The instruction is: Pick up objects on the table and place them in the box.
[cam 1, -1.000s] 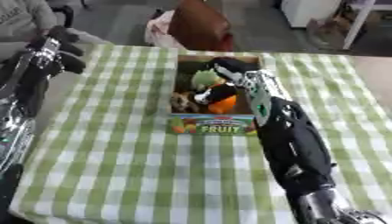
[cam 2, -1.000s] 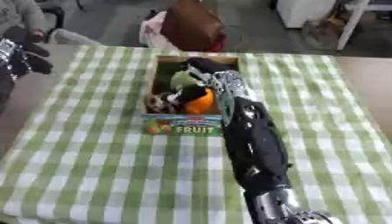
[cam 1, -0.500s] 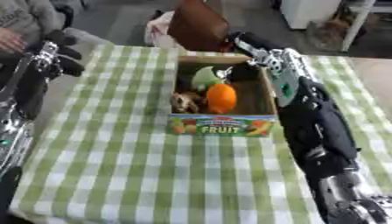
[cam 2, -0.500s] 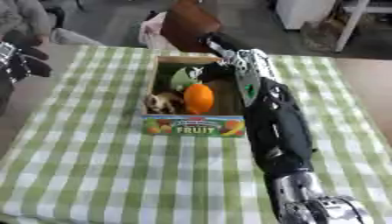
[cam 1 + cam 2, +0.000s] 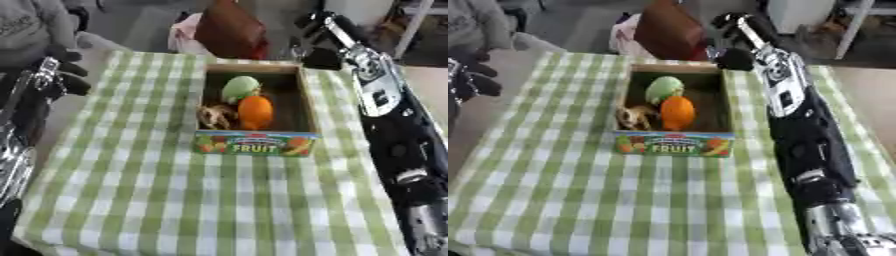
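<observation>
Now, what we see, largest first:
Table point(image 5: 131, 200): we see green-checked cloth.
Right arm: ours reaches along the right side, far past the box.
Box point(image 5: 254, 142): centre, "FRUIT" label near.
Left hand point(image 5: 54, 80): far left, partly open, empty.
Right hand point(image 5: 730, 35): we see its fingers open, empty.
Orange fruit point(image 5: 255, 111): inside the box.
Pale green fruit point(image 5: 239, 87): inside, farther.
Brown item point(image 5: 213, 116): inside, left.

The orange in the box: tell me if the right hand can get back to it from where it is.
Probably yes. The right hand is raised beyond the box, whose top is open, and nothing covers the orange.
</observation>
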Controlling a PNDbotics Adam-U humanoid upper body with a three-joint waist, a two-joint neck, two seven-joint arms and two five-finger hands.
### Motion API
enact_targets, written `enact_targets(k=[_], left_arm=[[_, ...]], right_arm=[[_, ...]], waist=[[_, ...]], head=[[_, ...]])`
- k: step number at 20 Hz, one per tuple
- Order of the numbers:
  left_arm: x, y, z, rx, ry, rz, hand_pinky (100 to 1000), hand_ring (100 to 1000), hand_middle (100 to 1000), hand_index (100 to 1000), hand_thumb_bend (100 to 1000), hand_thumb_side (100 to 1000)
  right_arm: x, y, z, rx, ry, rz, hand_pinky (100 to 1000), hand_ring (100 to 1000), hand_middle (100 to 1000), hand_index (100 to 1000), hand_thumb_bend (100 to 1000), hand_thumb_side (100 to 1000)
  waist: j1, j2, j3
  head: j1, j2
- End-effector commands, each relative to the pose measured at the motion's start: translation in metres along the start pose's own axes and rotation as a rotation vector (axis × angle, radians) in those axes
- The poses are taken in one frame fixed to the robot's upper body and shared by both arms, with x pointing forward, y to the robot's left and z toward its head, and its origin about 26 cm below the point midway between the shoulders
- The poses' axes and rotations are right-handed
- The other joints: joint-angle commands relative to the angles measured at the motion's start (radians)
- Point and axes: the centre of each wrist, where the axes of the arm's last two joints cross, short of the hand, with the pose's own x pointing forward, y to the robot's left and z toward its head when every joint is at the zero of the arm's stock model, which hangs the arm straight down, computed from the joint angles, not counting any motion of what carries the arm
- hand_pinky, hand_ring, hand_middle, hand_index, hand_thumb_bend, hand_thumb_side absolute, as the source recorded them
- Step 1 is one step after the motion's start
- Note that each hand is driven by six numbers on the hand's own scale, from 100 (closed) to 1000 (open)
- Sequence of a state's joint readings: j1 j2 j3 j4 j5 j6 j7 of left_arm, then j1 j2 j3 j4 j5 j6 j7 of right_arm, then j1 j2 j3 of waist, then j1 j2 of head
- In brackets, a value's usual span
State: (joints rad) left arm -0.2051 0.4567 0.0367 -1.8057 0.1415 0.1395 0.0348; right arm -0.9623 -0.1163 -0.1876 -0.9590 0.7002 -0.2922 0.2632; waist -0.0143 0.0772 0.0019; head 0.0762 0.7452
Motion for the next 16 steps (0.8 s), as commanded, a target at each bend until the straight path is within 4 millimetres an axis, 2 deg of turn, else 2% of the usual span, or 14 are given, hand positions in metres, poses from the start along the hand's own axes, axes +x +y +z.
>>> enact_targets(k=[1, 6, 16], left_arm=[[0.009, 0.008, 0.001, 0.024, -0.053, -0.002, 627, 568, 567, 753, 173, 822], [0.007, 0.006, 0.007, 0.03, -0.082, 0.015, 622, 562, 557, 742, 124, 806], [0.006, 0.002, 0.013, 0.042, -0.114, 0.056, 610, 543, 535, 723, 100, 800]], right_arm=[[0.005, -0.028, 0.007, -0.057, -0.074, -0.029, 666, 739, 756, 833, 100, 366], [-0.006, -0.039, 0.036, -0.098, -0.091, -0.107, 645, 717, 741, 826, 100, 378], [-0.01, -0.048, 0.068, -0.122, -0.098, -0.203, 626, 698, 726, 820, 100, 394]], waist=[[0.004, -0.013, -0.003], [0.005, -0.011, -0.007], [0.005, 0.0, -0.016]], head=[[0.001, -0.004], [-0.01, -0.006], [-0.036, -0.008]])
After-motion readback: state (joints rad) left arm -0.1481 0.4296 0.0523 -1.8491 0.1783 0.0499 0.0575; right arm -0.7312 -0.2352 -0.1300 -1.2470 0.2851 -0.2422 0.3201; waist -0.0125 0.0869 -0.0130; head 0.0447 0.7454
